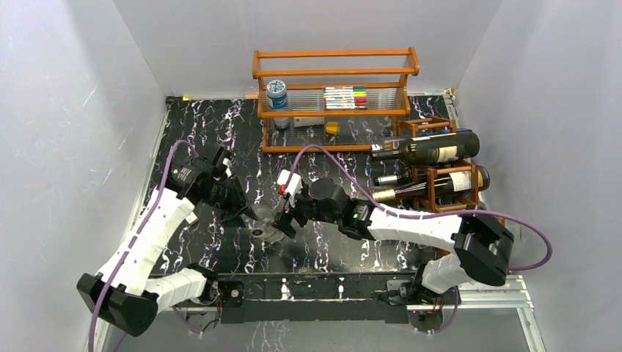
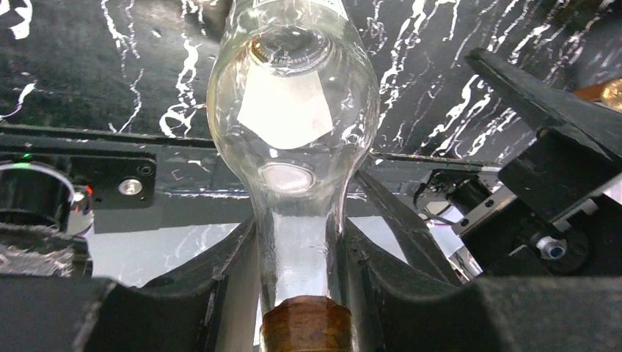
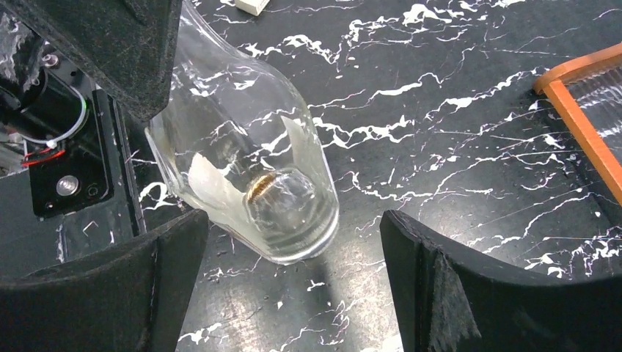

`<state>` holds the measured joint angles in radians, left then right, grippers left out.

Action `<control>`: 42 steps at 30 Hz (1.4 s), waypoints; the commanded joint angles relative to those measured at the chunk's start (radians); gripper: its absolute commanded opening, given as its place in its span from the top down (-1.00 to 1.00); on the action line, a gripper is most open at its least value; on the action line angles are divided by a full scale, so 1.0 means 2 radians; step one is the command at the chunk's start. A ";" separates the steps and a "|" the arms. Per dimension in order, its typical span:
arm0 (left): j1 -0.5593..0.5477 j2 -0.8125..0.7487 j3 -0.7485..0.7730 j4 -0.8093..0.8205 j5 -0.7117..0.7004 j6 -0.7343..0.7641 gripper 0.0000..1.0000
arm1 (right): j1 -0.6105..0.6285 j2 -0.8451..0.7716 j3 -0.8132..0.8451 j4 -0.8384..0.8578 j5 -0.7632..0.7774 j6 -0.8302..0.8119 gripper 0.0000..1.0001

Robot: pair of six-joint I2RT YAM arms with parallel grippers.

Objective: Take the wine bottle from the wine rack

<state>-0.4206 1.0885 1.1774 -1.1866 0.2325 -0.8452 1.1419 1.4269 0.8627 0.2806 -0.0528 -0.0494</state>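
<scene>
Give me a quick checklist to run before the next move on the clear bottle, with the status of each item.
1. Left fingers shut on the clear bottle at its neck: ok.
2. Cork in the neck: ok.
3. Right fingers open, one on each side of the base: ok.
4. Base resting on the table: no.
5. Right fingers clear of the glass: cannot tell.
6. Dark bottles seated in the rack: ok.
</scene>
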 commanded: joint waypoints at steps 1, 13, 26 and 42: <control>0.002 0.015 0.046 -0.037 -0.002 0.006 1.00 | 0.003 -0.012 0.021 0.035 0.020 0.011 -0.96; 0.002 0.103 0.142 -0.101 -0.041 0.013 0.34 | 0.003 -0.087 -0.013 0.010 0.062 0.019 -0.96; 0.002 0.080 0.126 -0.052 -0.008 0.028 -0.44 | 0.003 -0.180 -0.014 -0.074 0.082 0.053 -0.96; 0.002 -0.164 0.026 0.274 -0.030 0.282 -0.96 | 0.003 -0.216 0.026 -0.235 0.068 0.172 -0.96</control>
<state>-0.4206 0.8886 1.3464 -0.9375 0.1440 -0.4572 1.1419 0.9653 0.8291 -0.1329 0.0277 0.2573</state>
